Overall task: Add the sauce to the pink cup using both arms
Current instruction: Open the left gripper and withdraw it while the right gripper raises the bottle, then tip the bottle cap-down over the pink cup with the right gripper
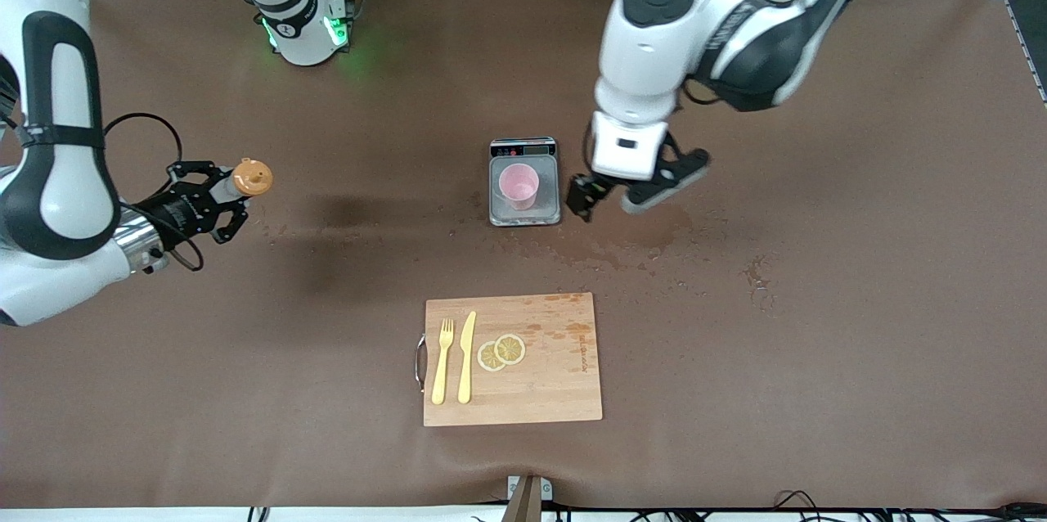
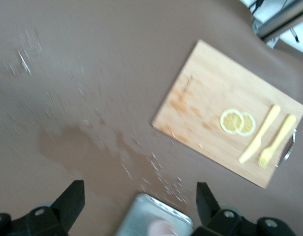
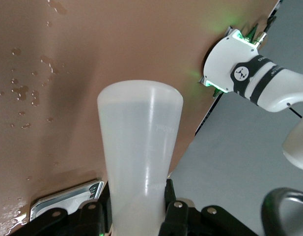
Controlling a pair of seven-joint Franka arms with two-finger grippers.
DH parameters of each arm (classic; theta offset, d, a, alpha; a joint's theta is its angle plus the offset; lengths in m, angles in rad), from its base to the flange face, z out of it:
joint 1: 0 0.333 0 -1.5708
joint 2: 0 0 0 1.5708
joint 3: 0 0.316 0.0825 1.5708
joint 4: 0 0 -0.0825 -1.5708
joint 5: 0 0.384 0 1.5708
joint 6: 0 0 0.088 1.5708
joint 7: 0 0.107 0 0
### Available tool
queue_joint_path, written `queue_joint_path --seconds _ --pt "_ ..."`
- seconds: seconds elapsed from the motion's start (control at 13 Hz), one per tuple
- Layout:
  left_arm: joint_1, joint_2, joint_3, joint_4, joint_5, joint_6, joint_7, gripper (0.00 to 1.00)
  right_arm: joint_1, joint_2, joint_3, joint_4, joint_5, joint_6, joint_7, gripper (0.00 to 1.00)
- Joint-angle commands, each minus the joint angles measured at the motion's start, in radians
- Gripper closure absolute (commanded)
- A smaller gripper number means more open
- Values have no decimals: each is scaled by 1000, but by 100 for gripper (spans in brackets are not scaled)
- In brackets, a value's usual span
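- Your sauce bottle (image 1: 245, 178) is in the right gripper (image 1: 214, 199), held up over bare table toward the right arm's end, well apart from the cup. Orange cap (image 1: 252, 176) is on. Jaws are clamped on the whitish body (image 3: 140, 162).
- Pink cup (image 1: 519, 186) stands upright on the metal tray of a small kitchen scale (image 1: 524, 182), mid-table.
- Left gripper (image 1: 626, 196) sits just beside the scale, toward the left arm's end, jaws spread wide with nothing between them. In your left wrist view the black fingertips (image 2: 72, 199) straddle the edge of the scale tray (image 2: 151, 216).
- Wet stains and droplets (image 1: 630, 244) mark the brown table (image 1: 818, 342) next to the scale.
- Nearer the front camera: wooden cutting board (image 1: 556, 391) with a yellow fork (image 1: 442, 361), yellow knife (image 1: 467, 357) and two lemon slices (image 1: 501, 352) on it.
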Motion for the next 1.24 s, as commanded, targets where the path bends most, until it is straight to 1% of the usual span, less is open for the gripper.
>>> queue_joint_path --seconds 0.0,0.08,0.23,0.39,0.62,0.69,0.85,0.93,1.0,1.08,1.16 --pt "92 17 -8 66 -17 -65 233 0 41 -36 -9 -10 -26 -11 53 58" --pt "159 13 -16 78 -48 -99 301 0 66 -40 -9 -10 -46 -11 59 58" --pt "256 -14 -18 119 -145 -165 472 0 100 -48 -8 -9 -55 -11 134 58" --pt "325 -46 -18 136 -189 -232 583 0 156 -56 -8 -9 -60 -12 216 58" --pt "402 -98 -9 132 -233 -289 720 0 234 -63 -5 1 -71 -9 358 60" --pt "401 -137 28 123 -249 -320 802 0 262 -63 -5 19 -72 -9 410 61" --pt "305 -168 224 124 -284 -378 954 0 317 -59 -8 36 -77 -6 499 61" --pt "271 -190 308 120 -322 -404 1013 0 337 -57 -6 36 -89 -3 521 61" --pt "252 -201 356 112 -342 -420 1057 0 357 -56 -6 36 -101 0 539 61" --pt "237 -223 398 86 -345 -423 1093 0 377 -54 -8 36 -107 3 567 61" --pt "196 -255 451 45 -358 -418 1108 0 397 -53 -6 36 -123 12 605 61"
